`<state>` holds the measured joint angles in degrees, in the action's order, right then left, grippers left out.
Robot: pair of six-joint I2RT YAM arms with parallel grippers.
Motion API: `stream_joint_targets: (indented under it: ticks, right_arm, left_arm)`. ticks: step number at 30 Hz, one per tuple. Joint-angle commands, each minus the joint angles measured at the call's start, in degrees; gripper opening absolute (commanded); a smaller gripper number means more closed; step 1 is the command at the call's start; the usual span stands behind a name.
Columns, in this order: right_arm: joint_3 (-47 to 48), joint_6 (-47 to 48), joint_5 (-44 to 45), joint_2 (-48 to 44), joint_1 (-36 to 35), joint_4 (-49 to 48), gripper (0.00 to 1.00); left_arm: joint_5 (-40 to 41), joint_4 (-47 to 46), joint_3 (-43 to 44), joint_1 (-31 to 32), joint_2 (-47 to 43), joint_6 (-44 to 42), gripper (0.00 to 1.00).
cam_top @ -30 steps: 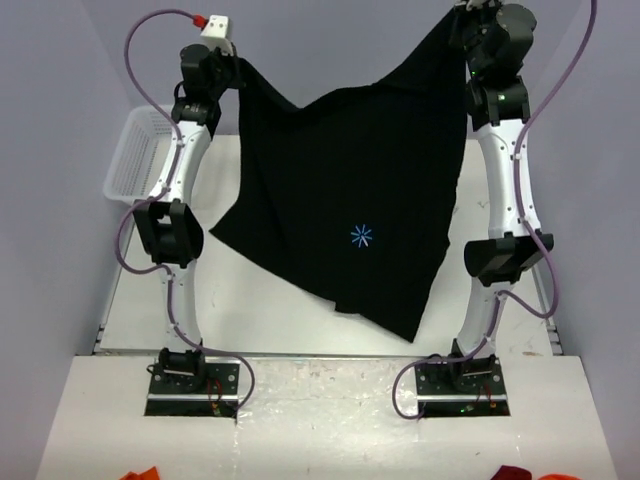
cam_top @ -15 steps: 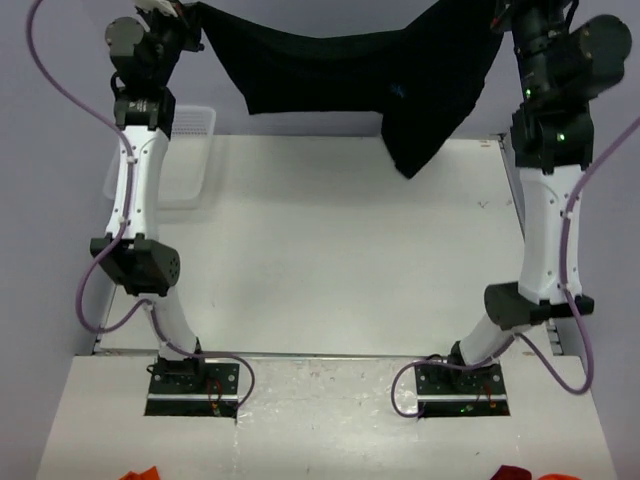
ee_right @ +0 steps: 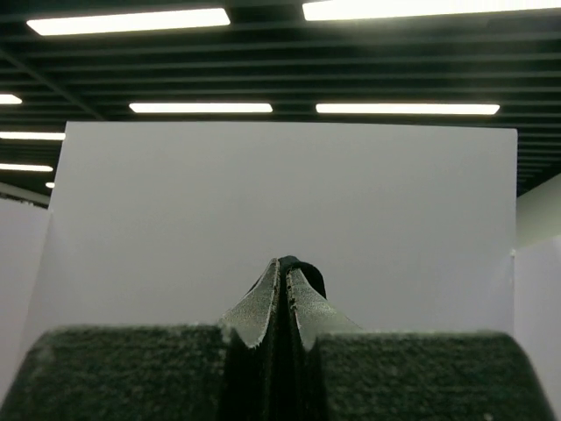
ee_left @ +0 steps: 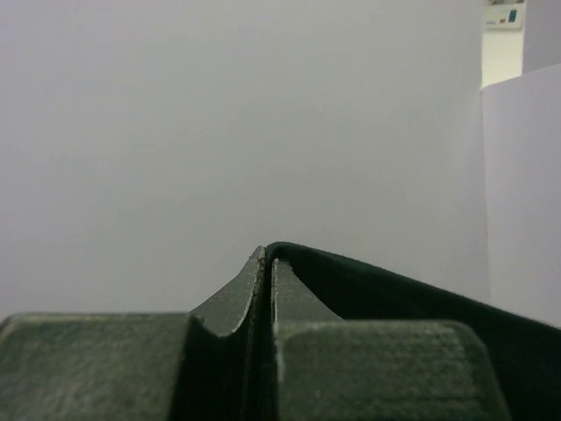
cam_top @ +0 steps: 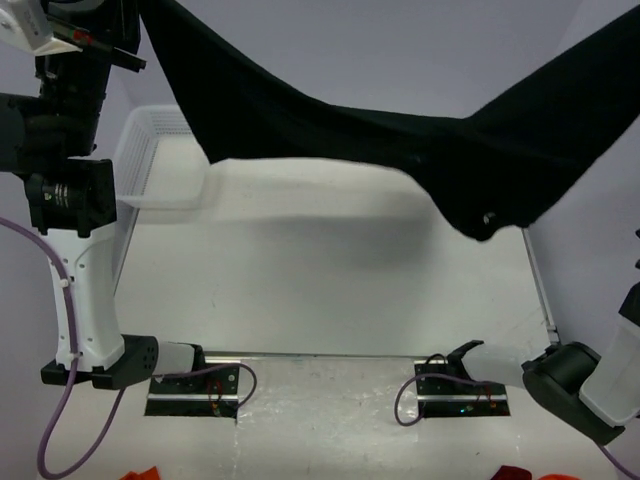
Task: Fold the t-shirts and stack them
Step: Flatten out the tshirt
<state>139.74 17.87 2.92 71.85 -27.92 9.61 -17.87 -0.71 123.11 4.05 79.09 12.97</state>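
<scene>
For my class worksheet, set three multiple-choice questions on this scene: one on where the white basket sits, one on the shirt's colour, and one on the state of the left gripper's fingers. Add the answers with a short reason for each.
1. Where is the white plastic mesh basket?
A. at the far left of the white table
B. at the table's near right
C. hanging from an arm

2. What colour is the soft cloth t-shirt hung between the arms?
A. red
B. white
C. black

3. How do the fingers of the left gripper stand?
A. wide apart and empty
B. shut on the t-shirt's cloth
C. out of view

Answers:
1 A: the top view shows it at the table's left edge, far from the bases.
2 C: the whole cloth is black.
3 B: the left wrist view shows the fingers pressed together on black cloth.
</scene>
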Motion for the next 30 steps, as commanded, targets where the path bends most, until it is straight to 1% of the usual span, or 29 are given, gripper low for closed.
stream_joint_targets:
  ticks: [1,3,5,6,8,9,11,13,14,15,17,18,20,21,24,27,30]
  right_arm:
    - [1.0,2.1,2.3,1.4,-1.3,1.0,0.00]
    - [0.9,3.1,2.5,2.0,-1.4,0.2,0.00]
    - [1.0,4.6,3.8,4.4,-1.4,-1.8,0.00]
    - [0.4,6.8,4.2,5.5,-1.4,-4.2,0.00]
    - [0.1,7.6,4.6,9.2,-0.9,-6.0,0.00]
    - [0.4,6.6,3.9,10.6,-0.1,-7.1,0.00]
    - [1.8,2.5,1.1,14.2,3.2,-8.2,0.00]
    - [4.6,1.0,0.3,17.2,6.3,-9.2,0.00]
    - [4.7,-1.7,-1.7,19.2,7.5,-10.1,0.00]
    - [5.0,-3.3,-2.5,20.2,10.5,-12.0,0.00]
    - [4.8,-6.5,-2.7,22.3,13.2,-13.7,0.00]
    - [4.5,-7.9,-4.7,24.2,16.2,-15.1,0.00]
    - [4.8,-11.7,-6.2,26.6,19.0,-15.8,0.00]
    - [4.9,-12.8,-7.3,28.7,21.2,-16.7,0.00]
    - [6.1,-15.2,-8.1,31.5,24.2,-16.9,0.00]
    - [6.2,-16.9,-9.4,32.8,26.0,-17.4,0.00]
    - [5.2,-17.4,-10.4,33.2,26.3,-16.2,0.00]
  left_arm:
    - [-1.2,0.5,-0.9,0.3,0.5,1.8,0.00]
    - [-1.2,0.4,0.5,0.3,1.4,1.9,0.00]
    - [-0.7,0.4,3.4,0.3,4.8,1.8,0.00]
    - [-0.6,0.5,4.6,0.3,6.4,1.9,0.00]
    - [-0.7,1.8,9.2,0.3,12.5,2.1,0.00]
    - [-0.7,2.5,10.1,0.3,16.1,2.1,0.00]
    - [-0.9,1.8,10.9,0.3,19.1,1.9,0.00]
    - [0.2,-0.7,11.9,0.3,23.3,1.3,0.00]
    - [0.5,-1.0,12.3,0.3,24.9,0.0,0.00]
    - [1.0,-1.5,12.8,0.3,27.9,-0.2,0.00]
    - [1.0,-2.4,14.6,0.0,31.1,-1.5,0.00]
    - [1.3,-3.3,15.2,0.0,34.3,-1.8,0.00]
    - [1.3,-4.3,17.3,-0.7,37.5,-1.5,0.00]
    - [1.3,-5.1,18.2,-1.0,40.6,-1.0,0.00]
    - [0.0,-8.1,20.1,-1.9,45.3,0.8,0.00]
    - [0.4,-8.0,23.5,-1.9,48.8,1.0,0.00]
    - [-0.4,-8.2,20.7,-2.0,48.2,2.0,0.00]
